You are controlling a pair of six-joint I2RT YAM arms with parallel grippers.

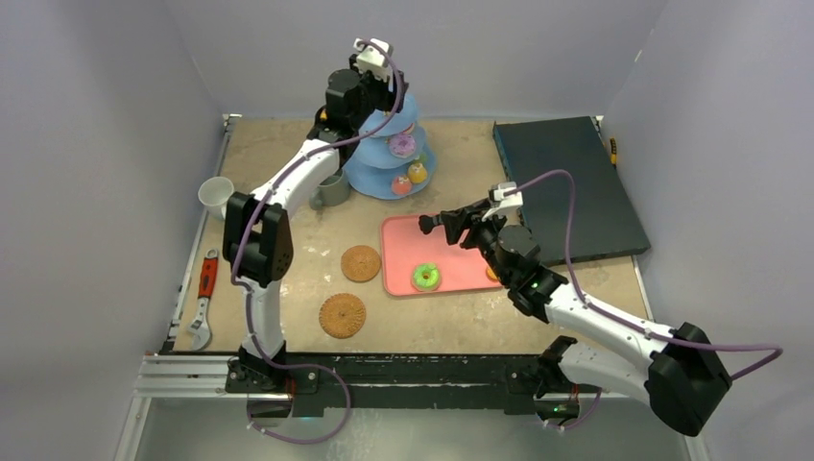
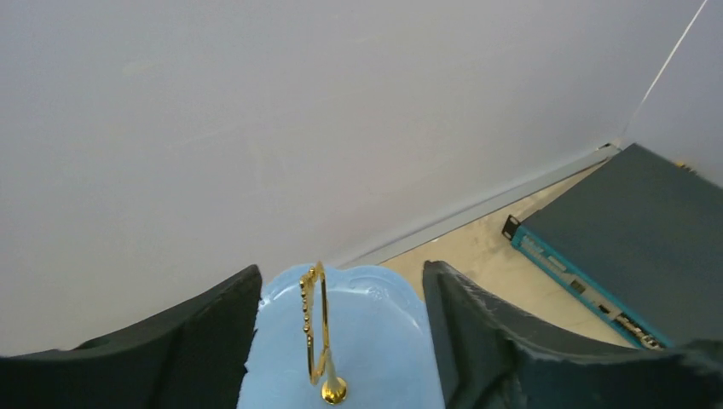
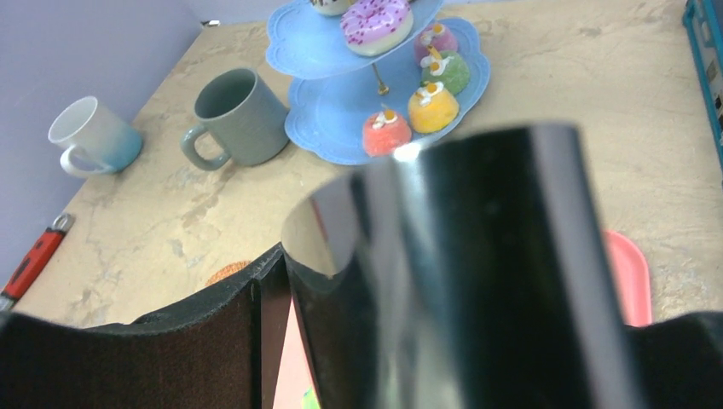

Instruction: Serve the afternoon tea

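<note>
Blue stand (image 1: 370, 181) sits under the left gripper (image 2: 341, 273), jaws apart.

Left gripper (image 2: 341, 336) raised high, spread; right gripper (image 1: 457, 225) lower, part open.

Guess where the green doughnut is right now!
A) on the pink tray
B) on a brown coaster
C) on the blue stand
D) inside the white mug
A: in the top view, the green doughnut lies flat on the pink tray, away from the stand, mugs and coasters.
</note>
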